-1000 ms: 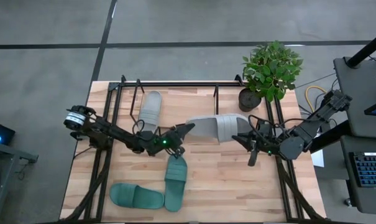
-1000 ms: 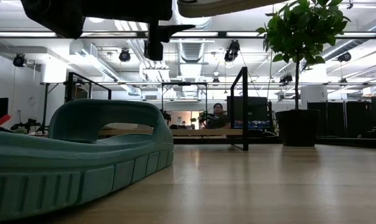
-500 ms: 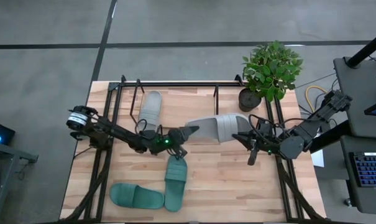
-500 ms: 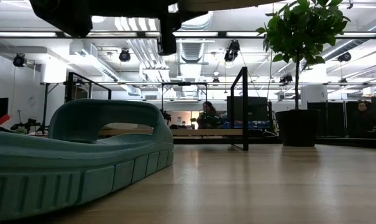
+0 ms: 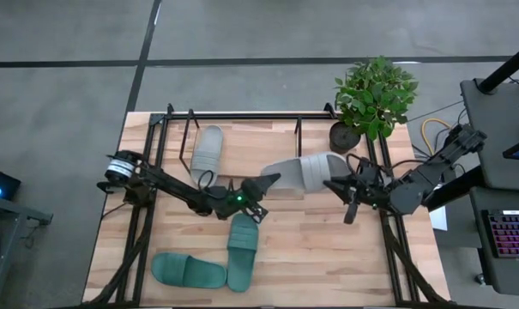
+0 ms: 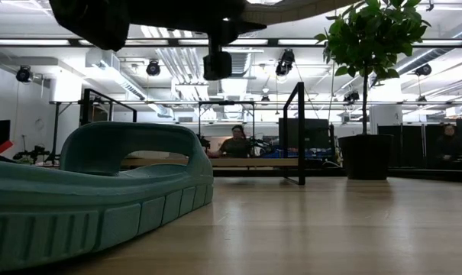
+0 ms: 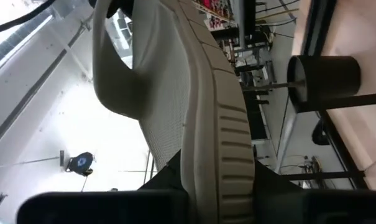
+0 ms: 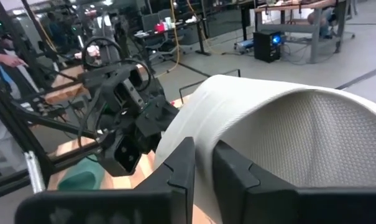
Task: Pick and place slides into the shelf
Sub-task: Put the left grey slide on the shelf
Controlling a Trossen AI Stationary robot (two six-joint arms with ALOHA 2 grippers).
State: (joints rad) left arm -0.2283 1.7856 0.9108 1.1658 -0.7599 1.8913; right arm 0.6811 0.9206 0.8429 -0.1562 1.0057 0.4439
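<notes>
A light grey slide (image 5: pixel 300 175) hangs above the table's middle, strap toward the right. My left gripper (image 5: pixel 266 183) is shut on its left end and my right gripper (image 5: pixel 338 185) on its right end. In the low view its underside (image 6: pixel 292 9) shows at the top edge. A second grey slide (image 5: pixel 208 149) lies flat in the shelf (image 5: pixel 242 115), at its left. Two dark teal slides (image 5: pixel 242 251) (image 5: pixel 188 271) lie on the table near the front edge. One of them (image 6: pixel 93 198) fills the low view's left. My left gripper pinches the sole at the slide's heel end (image 7: pixel 206 168) between its two fingers, one on the footbed and one on the underside. The fingers come level from the table's left, along the slide. The slide is lifted clear of the table. My right gripper pinches a thin edge at the slide's toe end (image 8: pixel 203 155), beside the strap, between its two fingers (image 8: pixel 181 165). The fingers come roughly level from the table's right. That end is also clear of the table.
A potted plant (image 5: pixel 375 96) stands at the table's far right corner, close behind my right gripper. The shelf's black tubes (image 5: pixel 298 129) rise behind the held slide. Bare wood (image 5: pixel 319 249) lies at the front right. People sit in the room beyond the table.
My left gripper has moved toward the table's right edge, up to the heel end of the held grey slide. The slide stays lifted at about the same place. My right arm has kept nearly still.
</notes>
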